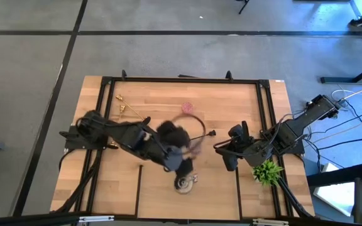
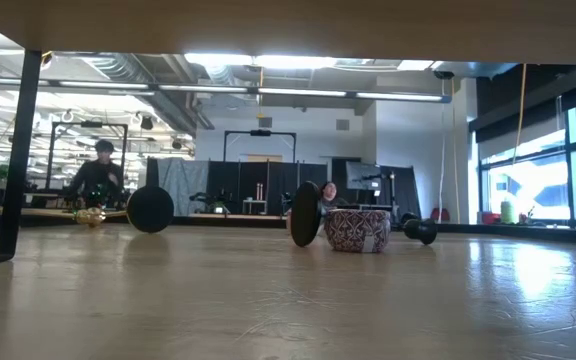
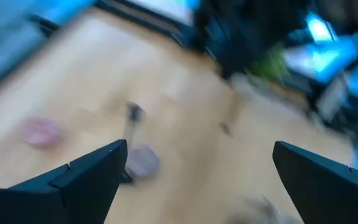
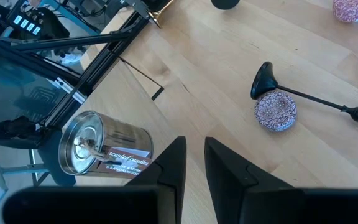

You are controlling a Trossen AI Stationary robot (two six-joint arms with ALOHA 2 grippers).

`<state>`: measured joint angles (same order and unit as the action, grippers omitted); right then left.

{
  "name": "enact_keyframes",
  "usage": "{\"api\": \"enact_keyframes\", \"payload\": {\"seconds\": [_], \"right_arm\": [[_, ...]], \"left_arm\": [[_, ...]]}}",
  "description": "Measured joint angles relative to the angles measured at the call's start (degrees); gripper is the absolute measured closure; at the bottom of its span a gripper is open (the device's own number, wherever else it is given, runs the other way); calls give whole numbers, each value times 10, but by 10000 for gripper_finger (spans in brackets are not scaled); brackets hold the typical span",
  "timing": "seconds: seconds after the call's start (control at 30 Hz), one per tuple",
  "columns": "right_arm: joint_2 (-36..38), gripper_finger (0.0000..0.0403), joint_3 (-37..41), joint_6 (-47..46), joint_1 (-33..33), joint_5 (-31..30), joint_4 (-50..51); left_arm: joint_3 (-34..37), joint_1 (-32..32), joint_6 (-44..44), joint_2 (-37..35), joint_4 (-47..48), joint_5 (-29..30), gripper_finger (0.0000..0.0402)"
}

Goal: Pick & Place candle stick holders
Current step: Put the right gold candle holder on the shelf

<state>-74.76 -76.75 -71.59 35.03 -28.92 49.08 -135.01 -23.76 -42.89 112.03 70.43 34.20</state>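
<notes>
A silver holder stands upright near the table's front edge. A mauve round holder rests on the wood beside the black thin-stemmed holder, which lies on its side. A pink holder sits farther back, and small gold ones lie at the far left. My left gripper hangs open above the table's middle, just behind the silver holder. My right gripper is slightly open with nothing in it, raised to the right of the silver holder.
A green spiky plant stands at the right, next to the right arm. A black frame runs around the tabletop. Bare wood lies at the front left. In the low view, people are in the room behind the table.
</notes>
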Motion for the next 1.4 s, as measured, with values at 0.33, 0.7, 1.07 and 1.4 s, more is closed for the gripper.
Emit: {"api": "enact_keyframes", "payload": {"seconds": [0.33, 0.7, 1.07, 1.4], "right_arm": [[0, 340, 0, 7, -24, 6, -4], [0, 340, 0, 121, -121, 8, -100], [0, 340, 0, 140, -215, 50, -150], [-5, 340, 0, 155, -253, 50, -153]], "left_arm": [[0, 37, -137, -27, 94, 129, 1], [80, 96, -200, -44, 196, 114, 2], [235, 177, -102, -131, 192, 71, 2], [465, 253, 101, -235, 87, -105, 2]]}}
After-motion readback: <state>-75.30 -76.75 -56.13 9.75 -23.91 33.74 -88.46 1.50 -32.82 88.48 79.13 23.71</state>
